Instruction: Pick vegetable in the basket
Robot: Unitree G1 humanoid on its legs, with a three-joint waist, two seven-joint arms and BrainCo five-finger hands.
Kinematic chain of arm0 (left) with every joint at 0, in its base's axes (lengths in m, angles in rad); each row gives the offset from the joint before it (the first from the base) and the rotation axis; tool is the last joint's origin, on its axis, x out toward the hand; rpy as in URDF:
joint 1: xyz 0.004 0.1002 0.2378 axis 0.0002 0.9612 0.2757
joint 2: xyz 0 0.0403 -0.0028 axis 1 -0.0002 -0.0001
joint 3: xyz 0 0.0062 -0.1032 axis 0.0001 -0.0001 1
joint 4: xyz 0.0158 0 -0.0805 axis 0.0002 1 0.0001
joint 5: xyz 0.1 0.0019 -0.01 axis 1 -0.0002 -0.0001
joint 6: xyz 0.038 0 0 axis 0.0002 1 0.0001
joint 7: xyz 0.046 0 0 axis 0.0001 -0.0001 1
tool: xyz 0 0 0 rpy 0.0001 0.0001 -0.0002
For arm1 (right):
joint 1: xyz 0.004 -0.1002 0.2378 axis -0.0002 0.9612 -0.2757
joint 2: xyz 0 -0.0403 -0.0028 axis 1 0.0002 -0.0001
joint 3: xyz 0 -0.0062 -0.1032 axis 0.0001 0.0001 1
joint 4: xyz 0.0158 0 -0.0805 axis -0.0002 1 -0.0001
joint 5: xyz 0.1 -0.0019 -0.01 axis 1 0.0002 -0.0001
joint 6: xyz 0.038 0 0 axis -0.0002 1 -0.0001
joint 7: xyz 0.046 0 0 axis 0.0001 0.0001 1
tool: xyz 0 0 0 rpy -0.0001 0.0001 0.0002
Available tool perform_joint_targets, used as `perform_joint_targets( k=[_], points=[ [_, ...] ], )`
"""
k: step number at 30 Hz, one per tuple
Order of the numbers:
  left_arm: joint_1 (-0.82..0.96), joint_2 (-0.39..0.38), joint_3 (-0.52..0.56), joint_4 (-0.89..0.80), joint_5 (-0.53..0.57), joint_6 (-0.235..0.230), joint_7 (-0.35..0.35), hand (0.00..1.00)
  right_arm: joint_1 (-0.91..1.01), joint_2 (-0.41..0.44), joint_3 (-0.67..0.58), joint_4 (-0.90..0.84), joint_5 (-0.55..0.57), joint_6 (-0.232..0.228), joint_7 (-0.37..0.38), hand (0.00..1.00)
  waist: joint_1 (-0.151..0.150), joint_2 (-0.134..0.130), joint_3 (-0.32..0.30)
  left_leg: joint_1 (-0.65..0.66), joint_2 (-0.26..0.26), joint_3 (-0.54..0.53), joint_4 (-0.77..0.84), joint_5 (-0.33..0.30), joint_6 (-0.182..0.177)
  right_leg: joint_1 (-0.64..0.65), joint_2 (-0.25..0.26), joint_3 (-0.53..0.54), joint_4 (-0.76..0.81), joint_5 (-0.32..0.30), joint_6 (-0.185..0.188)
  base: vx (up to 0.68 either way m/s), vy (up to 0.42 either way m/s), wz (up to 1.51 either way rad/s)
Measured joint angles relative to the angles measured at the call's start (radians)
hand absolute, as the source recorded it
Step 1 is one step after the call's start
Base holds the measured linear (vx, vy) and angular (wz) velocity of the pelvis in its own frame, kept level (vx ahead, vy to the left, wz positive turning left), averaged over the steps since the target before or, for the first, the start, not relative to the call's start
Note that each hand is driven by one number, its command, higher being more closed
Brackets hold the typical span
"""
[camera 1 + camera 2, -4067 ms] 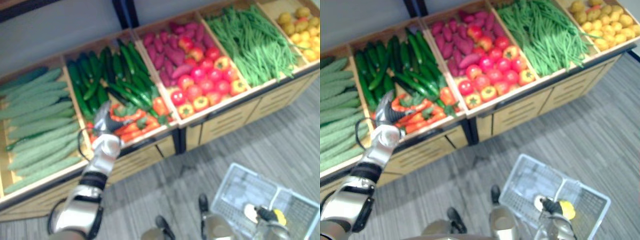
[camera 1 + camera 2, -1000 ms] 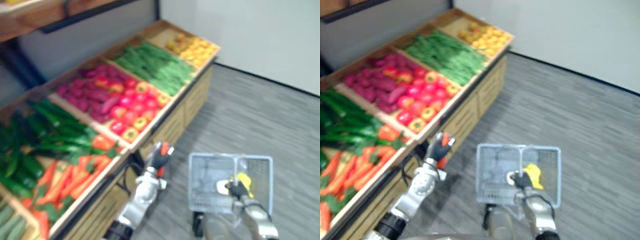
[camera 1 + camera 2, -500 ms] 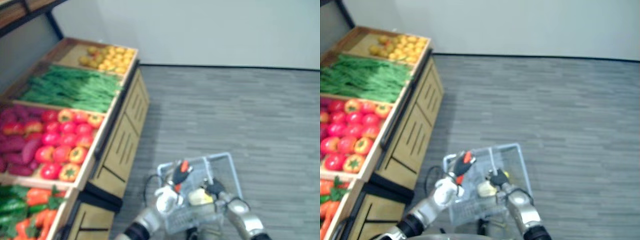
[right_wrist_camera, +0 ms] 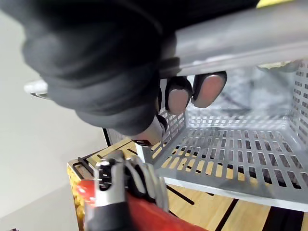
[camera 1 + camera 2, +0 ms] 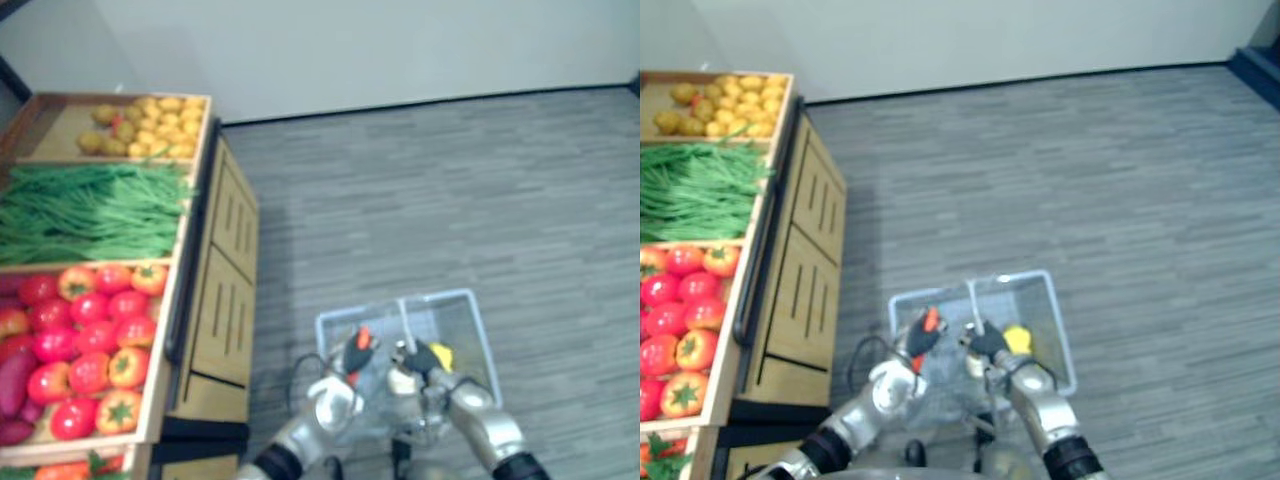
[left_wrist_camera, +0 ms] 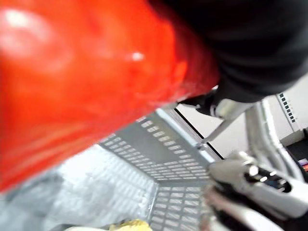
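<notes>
The left hand (image 5: 892, 380), fingers curled round a red vegetable (image 5: 930, 323), holds it above the left half of the wire basket (image 5: 1012, 277); the right hand (image 5: 990, 344) grips the basket's handle (image 4: 231, 38); a yellow item (image 5: 1017, 338) lies inside; this looks like the drop-off step; next, lower the vegetable and release it.

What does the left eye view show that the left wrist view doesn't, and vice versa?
The left eye view takes in the wooden stall: tomatoes, green beans, yellow produce. The left wrist view looks closely into the basket, at its perforated floor. Both show the red vegetable gripped in the left hand above the basket, and the right hand gripping that basket.
</notes>
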Motion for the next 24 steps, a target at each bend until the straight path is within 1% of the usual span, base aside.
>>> perform_joint_targets(
  k=[5, 8, 12, 15, 16, 17, 20, 23, 24],
  points=[
    [-0.004, -0.003, -0.02, 0.042, 0.0, 0.008, 0.0, 1.0, 0.01, 0.005, -0.017, -0.05, 0.05, 0.002, 0.013, 1.0, -0.007, -0.001, 0.001, 0.028, -0.004, 0.002, -0.018, 0.004, -0.002, 0.022, -0.004, -0.016, -0.002, 0.0, 0.0, 0.04, 0.042, 0.01],
    [-0.003, -0.002, -0.03, 0.09, 0.001, 0.012, 0.001, 1.0, 0.01, 0.016, -0.013, -0.073, 0.103, 0.008, 0.017, 1.0, -0.02, -0.007, 0.003, 0.035, -0.008, 0.002, -0.028, 0.007, 0.003, 0.026, -0.009, -0.017, -0.003, 0.001, 0.002, -0.02, 0.037, 0.03],
    [-0.004, -0.001, -0.04, 0.115, 0.001, 0.017, 0.009, 1.0, 0.022, 0.044, -0.005, -0.084, 0.136, 0.027, 0.02, 1.0, -0.021, -0.033, 0.009, 0.033, -0.016, 0.007, -0.056, 0.022, 0.007, 0.011, -0.015, -0.016, -0.008, 0.002, 0.002, -0.07, 0.009, 0.0],
    [-0.008, -0.001, -0.068, 0.115, 0.004, 0.029, 0.011, 1.0, 0.064, 0.051, 0.025, -0.12, 0.156, 0.057, 0.044, 1.0, -0.022, -0.062, 0.022, 0.034, -0.016, 0.014, -0.067, 0.031, 0.01, 0.008, -0.016, -0.015, -0.009, 0.001, 0.003, -0.07, -0.017, -0.04],
    [-0.009, -0.001, -0.071, 0.115, 0.005, 0.029, 0.011, 1.0, 0.068, 0.051, 0.027, -0.122, 0.156, 0.059, 0.046, 1.0, -0.023, -0.064, 0.023, 0.033, -0.016, 0.014, -0.067, 0.031, 0.009, 0.007, -0.016, -0.015, -0.009, 0.001, 0.003, -0.05, -0.013, -0.03],
    [-0.017, -0.001, -0.087, 0.115, 0.011, 0.03, 0.011, 0.0, 0.084, 0.051, 0.039, -0.137, 0.156, 0.067, 0.051, 1.0, -0.023, -0.07, 0.027, 0.031, -0.015, 0.016, -0.067, 0.031, 0.009, 0.004, -0.015, -0.014, -0.009, 0.001, 0.003, -0.04, -0.008, -0.04],
    [-0.033, -0.001, -0.105, 0.116, 0.021, 0.037, 0.014, 0.0, 0.107, 0.048, 0.058, -0.15, 0.156, 0.079, 0.065, 1.0, -0.023, -0.072, 0.029, 0.016, -0.014, 0.03, -0.067, 0.031, 0.007, -0.01, -0.014, -0.005, -0.008, -0.002, 0.008, -0.03, 0.0, -0.09],
    [-0.042, -0.003, -0.141, 0.116, 0.023, 0.064, 0.019, 0.0, 0.126, 0.028, 0.066, -0.186, 0.156, 0.103, 0.065, 1.0, -0.022, -0.072, 0.03, 0.008, -0.012, 0.032, -0.066, 0.031, 0.009, -0.019, -0.014, 0.001, -0.008, 0.001, 0.002, 0.0, 0.006, -0.04],
    [-0.05, -0.004, -0.158, 0.116, 0.023, 0.077, 0.02, 0.0, 0.137, 0.018, 0.068, -0.206, 0.156, 0.104, 0.075, 1.0, -0.022, -0.074, 0.031, -0.002, -0.013, 0.032, -0.064, 0.032, 0.01, -0.029, -0.014, 0.002, -0.005, 0.002, 0.002, 0.03, 0.017, 0.0]
  ],
)
